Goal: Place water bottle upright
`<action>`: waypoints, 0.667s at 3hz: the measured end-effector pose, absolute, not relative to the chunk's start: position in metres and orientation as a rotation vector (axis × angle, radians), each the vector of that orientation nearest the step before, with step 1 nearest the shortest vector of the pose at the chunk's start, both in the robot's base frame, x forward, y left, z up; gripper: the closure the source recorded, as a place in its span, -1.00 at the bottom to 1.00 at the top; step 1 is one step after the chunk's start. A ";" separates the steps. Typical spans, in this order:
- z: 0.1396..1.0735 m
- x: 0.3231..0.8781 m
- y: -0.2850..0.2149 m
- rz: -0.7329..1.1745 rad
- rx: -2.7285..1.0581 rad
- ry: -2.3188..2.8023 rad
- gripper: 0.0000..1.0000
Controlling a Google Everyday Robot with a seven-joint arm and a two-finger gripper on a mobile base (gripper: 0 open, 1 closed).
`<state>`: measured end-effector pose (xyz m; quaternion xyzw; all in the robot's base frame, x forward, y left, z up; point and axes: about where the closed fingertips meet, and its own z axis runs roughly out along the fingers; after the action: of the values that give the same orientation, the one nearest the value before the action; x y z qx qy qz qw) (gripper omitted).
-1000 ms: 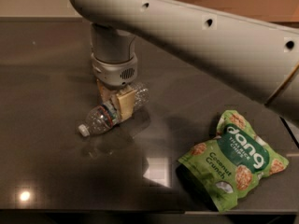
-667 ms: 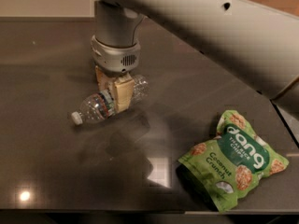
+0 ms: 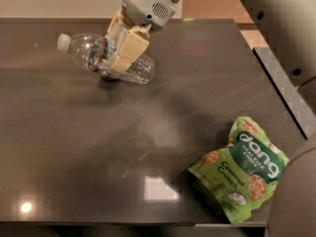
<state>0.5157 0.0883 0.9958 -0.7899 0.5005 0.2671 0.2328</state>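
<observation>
The water bottle (image 3: 89, 51) is a clear ribbed plastic bottle with a white cap and a red-edged label band. It is held in the air above the dark table (image 3: 74, 147), tilted, cap up and to the left, base down to the right. My gripper (image 3: 117, 48) reaches down from the top of the view and is shut on the bottle's middle, its tan fingers (image 3: 131, 46) across the label.
A green bag of coconut crunch chips (image 3: 239, 169) lies at the front right of the table. My arm's white links (image 3: 291, 28) run along the right side. The table's front edge is near the bottom of the view.
The gripper has lifted the bottle off the table and carried it up and back. The bottle has turned from lying cap-down-left to tilted with its cap raised.
</observation>
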 end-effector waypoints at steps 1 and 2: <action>1.009 0.513 0.090 0.840 -2.090 1.361 1.00; 1.014 0.503 0.080 1.002 -1.892 1.358 1.00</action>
<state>0.5032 0.0801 1.0137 -0.7123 0.5113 0.3771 0.2984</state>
